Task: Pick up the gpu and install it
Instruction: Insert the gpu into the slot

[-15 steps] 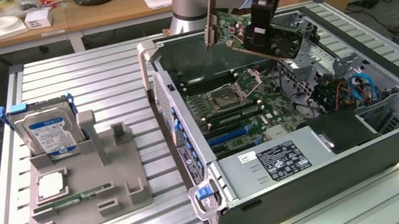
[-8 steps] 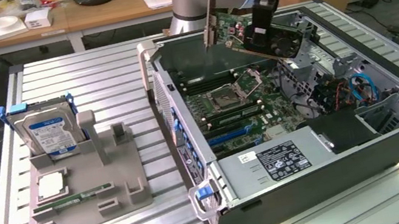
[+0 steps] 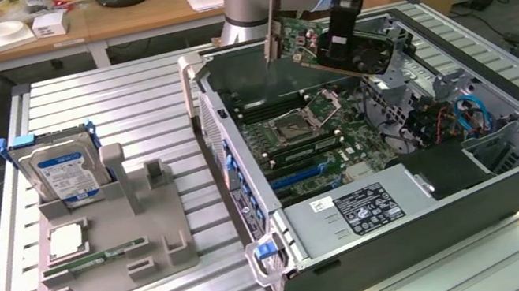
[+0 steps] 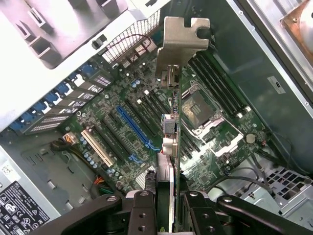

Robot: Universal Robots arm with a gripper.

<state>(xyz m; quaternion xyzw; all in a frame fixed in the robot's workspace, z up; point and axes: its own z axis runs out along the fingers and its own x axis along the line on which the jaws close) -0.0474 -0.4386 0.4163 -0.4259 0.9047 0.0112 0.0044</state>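
Fingers (image 4: pixel 142 210) grip the gpu (image 4: pixel 168 142) over the motherboard (image 4: pixel 98 122) — best keep it square, edge parallel to the blue slot (image 4: pixel 136 126).

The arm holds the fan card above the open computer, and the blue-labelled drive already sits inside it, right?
Not quite: the exterior view shows the blue-labelled drive standing in the grey holder beside the computer, not inside. The gpu is indeed held above the open computer.
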